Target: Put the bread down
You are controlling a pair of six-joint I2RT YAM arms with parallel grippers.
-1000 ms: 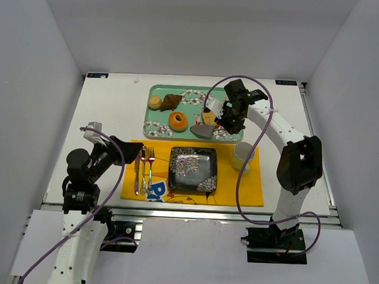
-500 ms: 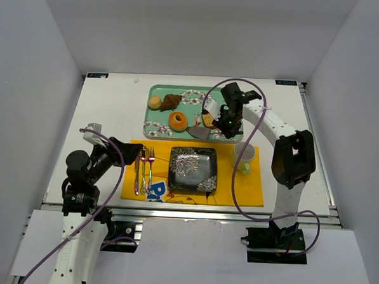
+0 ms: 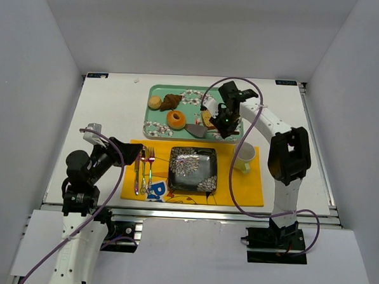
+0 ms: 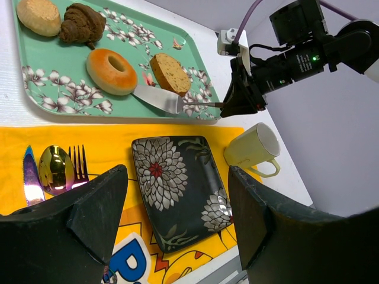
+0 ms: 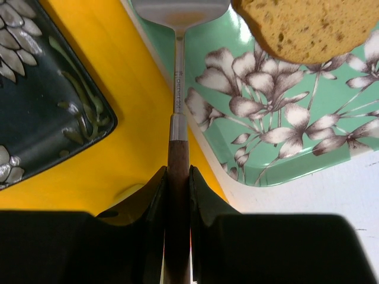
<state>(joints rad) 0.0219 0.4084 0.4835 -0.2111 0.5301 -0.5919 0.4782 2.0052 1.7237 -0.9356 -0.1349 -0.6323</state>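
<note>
Gripping the spatula by its wooden handle: right end effector is clamped on it, fingers either side of the handle. The blade lies flat on the green floral tray. Its tip is right at the edge of the ring-shaped bread; can't tell if it is touching or under it.

Left end effector is wide open, holding nothing, hovering over the yellow placemat above the cutlery.

Versus a second ago: the right arm has swung left and the blade has slid along the tray towards the ring. The mug is less covered by the arm in the top view. Left arm hasn't moved, and the ring bread has shifted slightly left.

Contents:
- Tray, at the back of the bench: ring bread mid-tray, tan bread slice just beside the blade, pale bun and dark croissant-shaped pastry at the far corner.
- Placemat: black floral square plate, nothing on it. Mug beside the plate, standing upright. Knife, spoon and fork side by side at the other end.
</note>
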